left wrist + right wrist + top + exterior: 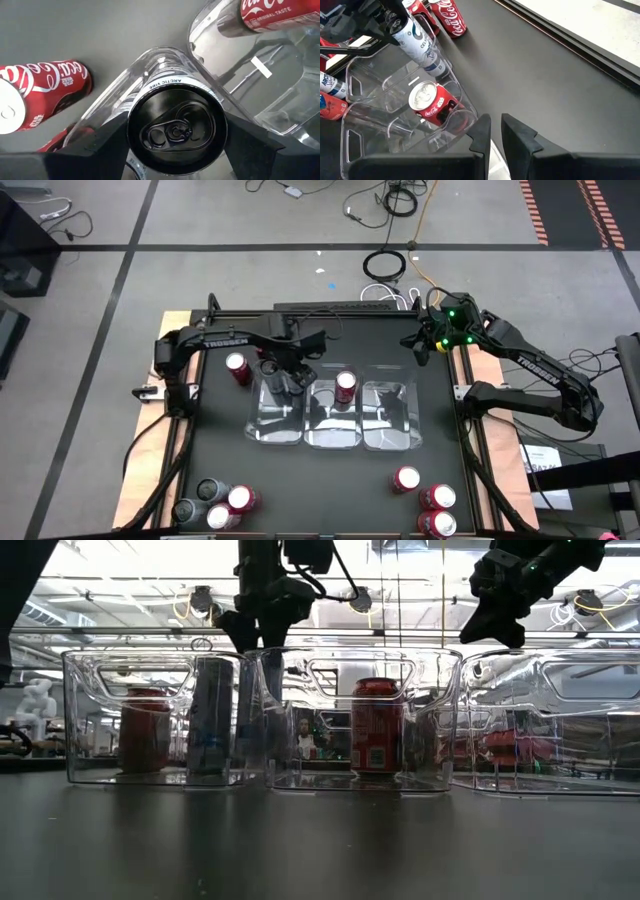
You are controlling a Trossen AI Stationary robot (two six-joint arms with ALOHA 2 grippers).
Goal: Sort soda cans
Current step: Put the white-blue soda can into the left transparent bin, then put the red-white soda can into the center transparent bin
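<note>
Cans (345, 387) — seven red, three dark; three trays (391, 434).

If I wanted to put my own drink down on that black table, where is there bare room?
The widest bare stretch is the black table between the three clear trays and the front cans, bordered by the grey and red cans at one corner and three red cans at the other. It is crowded at the left tray, where the left pincer holds a dark-topped can.
</note>
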